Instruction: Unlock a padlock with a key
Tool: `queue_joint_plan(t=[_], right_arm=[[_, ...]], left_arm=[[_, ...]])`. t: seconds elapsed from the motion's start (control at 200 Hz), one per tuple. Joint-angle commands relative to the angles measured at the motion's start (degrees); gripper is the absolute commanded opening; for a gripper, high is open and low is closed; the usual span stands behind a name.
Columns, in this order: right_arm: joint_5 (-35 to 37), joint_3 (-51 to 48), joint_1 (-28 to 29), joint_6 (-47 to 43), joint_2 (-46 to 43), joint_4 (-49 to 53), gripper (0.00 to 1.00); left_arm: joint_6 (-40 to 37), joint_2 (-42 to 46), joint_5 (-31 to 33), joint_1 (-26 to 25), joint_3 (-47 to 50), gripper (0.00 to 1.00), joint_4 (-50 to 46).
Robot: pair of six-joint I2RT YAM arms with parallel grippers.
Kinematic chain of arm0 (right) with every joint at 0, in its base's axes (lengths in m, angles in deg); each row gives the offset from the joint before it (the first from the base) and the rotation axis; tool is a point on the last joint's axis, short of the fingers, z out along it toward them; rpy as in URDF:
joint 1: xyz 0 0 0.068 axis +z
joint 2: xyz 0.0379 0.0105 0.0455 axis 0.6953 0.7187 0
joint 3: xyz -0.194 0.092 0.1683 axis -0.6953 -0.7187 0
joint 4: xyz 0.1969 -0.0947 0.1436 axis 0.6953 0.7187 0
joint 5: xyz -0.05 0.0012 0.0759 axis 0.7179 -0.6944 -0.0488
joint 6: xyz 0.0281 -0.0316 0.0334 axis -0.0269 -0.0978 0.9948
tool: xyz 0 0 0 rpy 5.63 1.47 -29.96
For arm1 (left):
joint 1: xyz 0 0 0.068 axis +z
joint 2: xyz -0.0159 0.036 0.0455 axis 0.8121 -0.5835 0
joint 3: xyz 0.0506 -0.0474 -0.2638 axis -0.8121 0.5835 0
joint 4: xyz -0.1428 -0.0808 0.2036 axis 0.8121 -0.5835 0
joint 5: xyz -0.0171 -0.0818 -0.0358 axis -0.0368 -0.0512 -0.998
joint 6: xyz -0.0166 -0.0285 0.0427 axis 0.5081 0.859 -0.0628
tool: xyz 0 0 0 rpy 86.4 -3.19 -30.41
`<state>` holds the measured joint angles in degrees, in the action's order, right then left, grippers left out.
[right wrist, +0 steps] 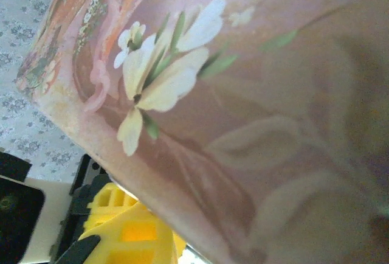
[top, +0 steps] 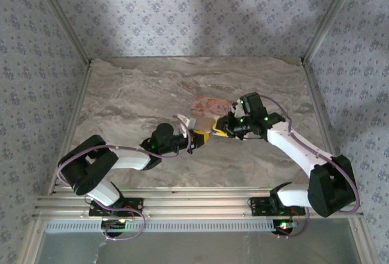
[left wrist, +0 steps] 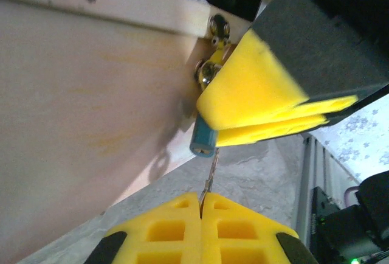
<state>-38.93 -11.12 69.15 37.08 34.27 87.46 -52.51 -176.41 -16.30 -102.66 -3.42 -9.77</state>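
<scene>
1. The left gripper [left wrist: 200, 208] was fully closed, and its yellow fingers pinched the thin metal key [left wrist: 211, 176] between them.
2. The key stood out of the fingers and pointed at the lower end of the padlock [left wrist: 204, 137]. Its tip was just at this end, but I could not tell if it was inside the keyhole.
3. The padlock, small and blue, hung against the pale side of the box [left wrist: 91, 112], directly under the yellow pads of the right gripper [left wrist: 267, 121].
4. Just above the padlock there were small metal rings [left wrist: 209, 70], touching the box and the right gripper's pad.
5. The pads of the right gripper were nearly closed, with only a small gap between them. What they pinched, if anything, I could not tell, because the place was hidden.
6. In the top view, both grippers met over the middle of the table [top: 140, 93], tip to tip, with the left arm coming low from the left and the right arm from the right.
7. In the right wrist view, the flower print of the box was very near the camera, and a yellow finger showed at the lower left.
</scene>
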Motion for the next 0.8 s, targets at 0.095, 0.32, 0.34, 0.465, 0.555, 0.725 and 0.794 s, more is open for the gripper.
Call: queue_joint_plan(t=[0.095, 0.32, 0.34, 0.465, 0.555, 0.725, 0.794], right_arm=[[-0.69, -0.44, -0.07, 0.92, -2.14, -2.96, 0.00], [-1.04, -0.28, -0.06, 1.84, -2.59, -3.86, 0.00], [-1.07, -0.25, -0.07, 1.82, -2.53, -3.86, 0.00], [-1.33, -0.19, 0.01, 2.13, -2.58, -4.21, 0.00], [-1.46, -0.39, 0.02, 2.25, -2.57, -4.20, 0.00], [-1.37, -0.45, 0.03, 2.38, -2.98, -3.93, 0.00], [-1.38, -0.43, 0.12, 2.35, -2.93, -3.90, 0.00]], left_arm=[[0.72, 2.93, -1.72, 0.41, -1.99, 0.00, -1.79], [-1.62, 1.82, -1.21, 0.06, -3.49, 0.00, -7.07], [-1.63, 1.54, -1.11, -0.03, -3.46, 0.00, -7.02], [-1.02, 0.56, -0.99, -0.15, -3.48, 0.00, -6.12], [-0.84, 0.18, -1.07, -0.15, -3.91, 0.00, -5.86], [-0.69, -0.66, -1.09, -0.06, -4.82, 0.00, -6.11], [-0.34, -1.02, -1.33, -0.03, -4.97, 0.00, -5.47]])
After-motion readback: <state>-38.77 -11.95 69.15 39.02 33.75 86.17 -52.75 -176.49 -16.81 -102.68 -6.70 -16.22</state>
